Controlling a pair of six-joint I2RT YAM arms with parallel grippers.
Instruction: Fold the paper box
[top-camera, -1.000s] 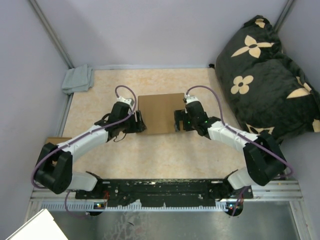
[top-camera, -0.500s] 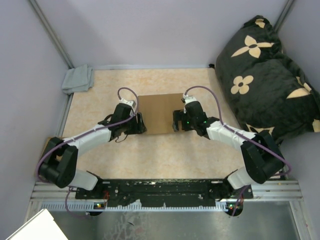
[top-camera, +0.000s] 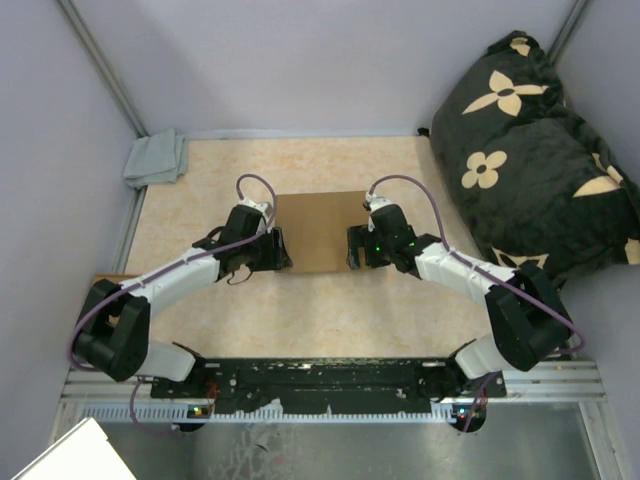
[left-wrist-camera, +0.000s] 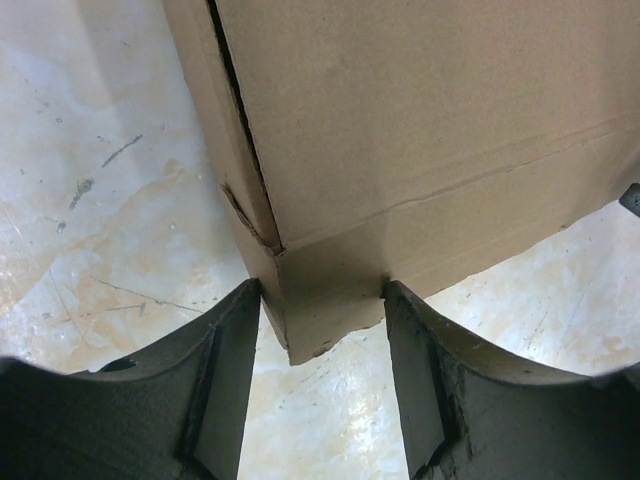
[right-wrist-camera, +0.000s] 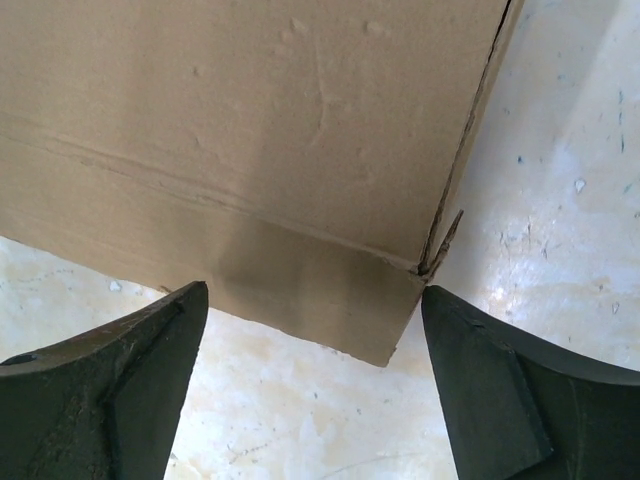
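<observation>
Since it lies closed and flat mid-table, the paper box (top-camera: 318, 230) looks light, stiff and dentable; its near corners seem the best hold. Left gripper (left-wrist-camera: 322, 330) straddles one corner; right gripper (right-wrist-camera: 312, 330) straddles the other, spread.

Paper box (top-camera: 318, 231) between both claws.

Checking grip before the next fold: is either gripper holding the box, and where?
The left gripper straddles the paper box's near-left corner, fingers at the cardboard; a firm clamp cannot be told. The right gripper is open, holding nothing.
</observation>
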